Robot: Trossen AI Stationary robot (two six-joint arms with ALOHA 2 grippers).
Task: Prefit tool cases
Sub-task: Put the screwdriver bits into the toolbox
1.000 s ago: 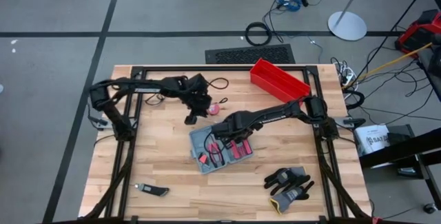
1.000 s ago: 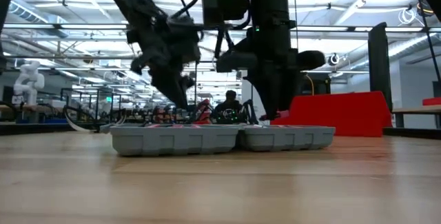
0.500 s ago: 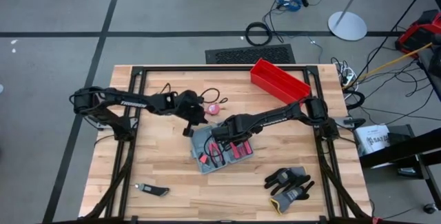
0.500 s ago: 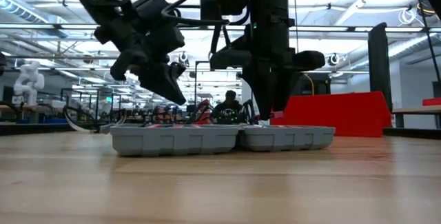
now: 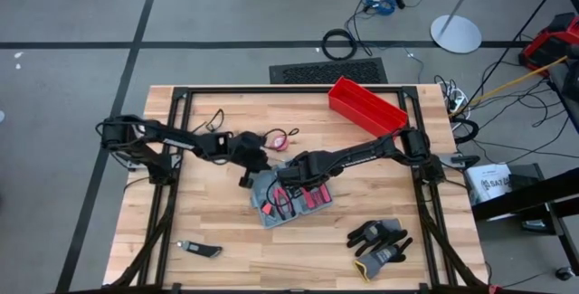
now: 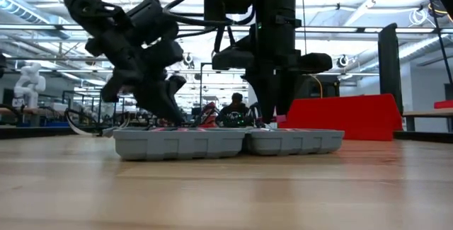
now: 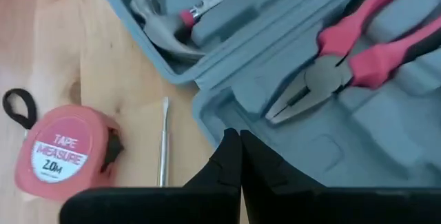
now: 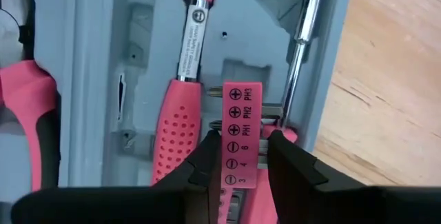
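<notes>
One tool case [image 5: 288,196] — grey, lying open on the table [image 5: 217,226]. Left pincer [image 7: 239,156] clenched empty at its edge. Right pincer [image 8: 238,148] grasps the pink bit holder [image 8: 241,131] inside.

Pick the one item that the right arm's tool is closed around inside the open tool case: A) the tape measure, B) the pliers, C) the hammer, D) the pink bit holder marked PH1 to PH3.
D: in the right wrist view the right tool has a finger on each side of the pink bit holder, inside the tool case; the pliers lie apart from it.
</notes>
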